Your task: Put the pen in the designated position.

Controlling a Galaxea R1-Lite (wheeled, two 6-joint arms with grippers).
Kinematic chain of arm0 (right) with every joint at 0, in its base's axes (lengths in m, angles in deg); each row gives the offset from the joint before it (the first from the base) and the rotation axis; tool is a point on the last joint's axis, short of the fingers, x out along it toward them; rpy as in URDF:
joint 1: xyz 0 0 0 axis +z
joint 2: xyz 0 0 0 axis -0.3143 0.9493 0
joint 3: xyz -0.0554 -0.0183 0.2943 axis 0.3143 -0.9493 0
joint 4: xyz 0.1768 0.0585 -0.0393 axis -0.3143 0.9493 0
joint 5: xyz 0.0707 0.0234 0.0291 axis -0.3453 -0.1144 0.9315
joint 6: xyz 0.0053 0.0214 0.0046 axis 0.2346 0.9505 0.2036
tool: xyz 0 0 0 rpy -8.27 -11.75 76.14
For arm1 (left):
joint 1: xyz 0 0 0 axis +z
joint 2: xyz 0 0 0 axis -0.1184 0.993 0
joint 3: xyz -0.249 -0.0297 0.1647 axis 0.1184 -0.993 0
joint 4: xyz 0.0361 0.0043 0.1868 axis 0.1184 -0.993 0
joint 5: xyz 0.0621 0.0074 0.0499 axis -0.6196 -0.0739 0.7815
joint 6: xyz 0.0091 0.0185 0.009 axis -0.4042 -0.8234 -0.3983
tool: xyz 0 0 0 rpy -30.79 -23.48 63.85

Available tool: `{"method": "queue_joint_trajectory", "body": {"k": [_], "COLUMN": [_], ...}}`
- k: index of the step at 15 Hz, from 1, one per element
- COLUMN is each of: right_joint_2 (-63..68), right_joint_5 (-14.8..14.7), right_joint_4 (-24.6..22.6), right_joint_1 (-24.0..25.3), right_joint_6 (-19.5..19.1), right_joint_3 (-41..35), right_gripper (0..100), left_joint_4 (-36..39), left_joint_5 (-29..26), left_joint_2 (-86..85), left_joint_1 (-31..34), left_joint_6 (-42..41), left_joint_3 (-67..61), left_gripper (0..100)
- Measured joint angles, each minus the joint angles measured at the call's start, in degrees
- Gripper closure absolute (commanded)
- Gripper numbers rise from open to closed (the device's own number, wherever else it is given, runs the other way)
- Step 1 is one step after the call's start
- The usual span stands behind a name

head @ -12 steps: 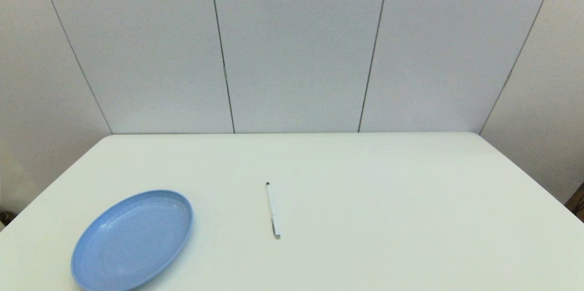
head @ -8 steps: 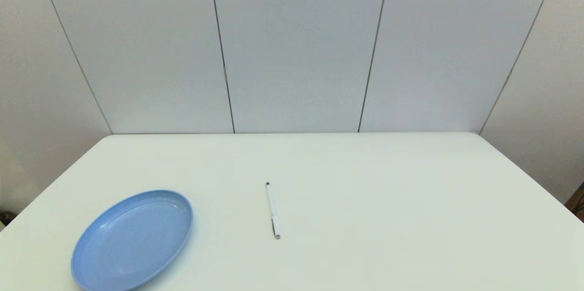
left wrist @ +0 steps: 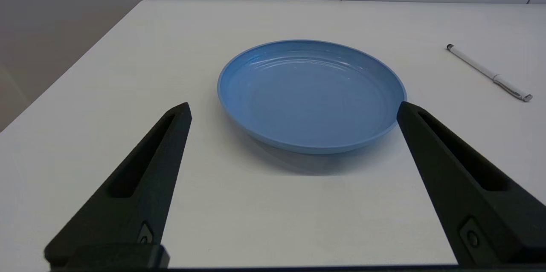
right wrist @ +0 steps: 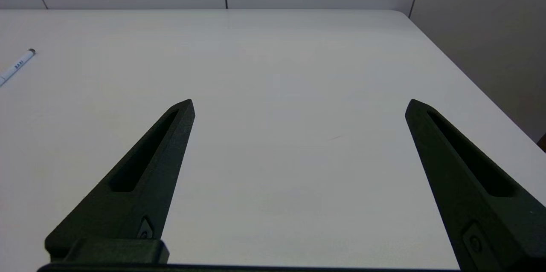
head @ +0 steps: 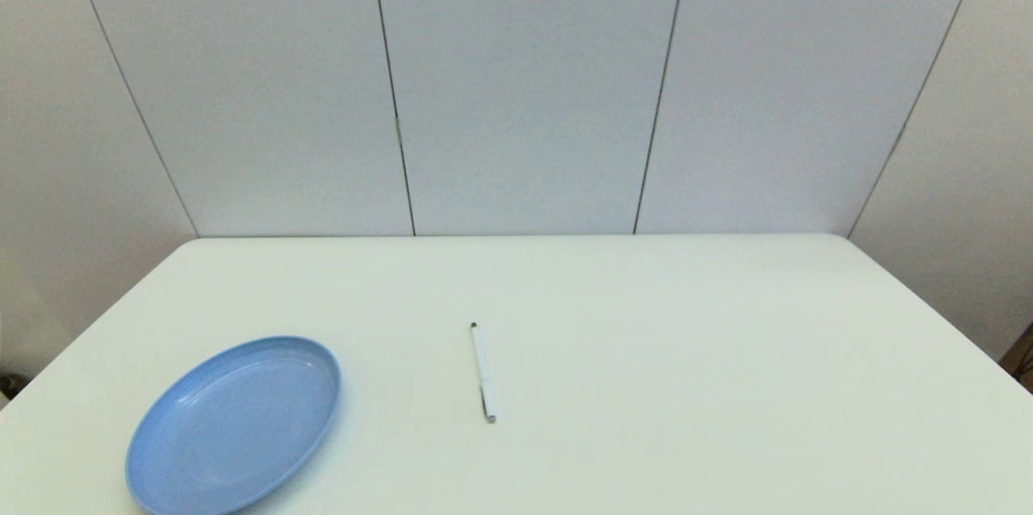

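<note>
Left tool (left wrist: 294,109) spread wide before the blue plate (left wrist: 256,135); pen (left wrist: 488,72) lies apart — flat.

The pen (head: 483,372) is a thin white stick with a small dark tip at its far end and a dark-grey clip end nearer the robot. It lies flat on the white counter (head: 686,353), running almost straight away from the robot, well apart from the blue plate (head: 234,426) on its left, untouched.

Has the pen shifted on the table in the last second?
No. In the head view the pen lies in the same spot and at the same angle, right of the blue plate, with the same gap between them.
</note>
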Motion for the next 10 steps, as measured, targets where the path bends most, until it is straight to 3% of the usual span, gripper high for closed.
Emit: {"method": "queue_joint_trajectory", "body": {"k": [10], "right_joint_2": [0.0], "right_joint_5": [0.0], "right_joint_4": [0.0], "right_joint_1": [0.0], "right_joint_6": [0.0], "right_joint_3": [0.0], "right_gripper": [0], "left_joint_4": [-0.1], "left_joint_5": [1.5], "left_joint_2": [5.6], "left_joint_1": [0.0], "left_joint_6": [0.0], "left_joint_3": [1.4], "left_gripper": [0]}}
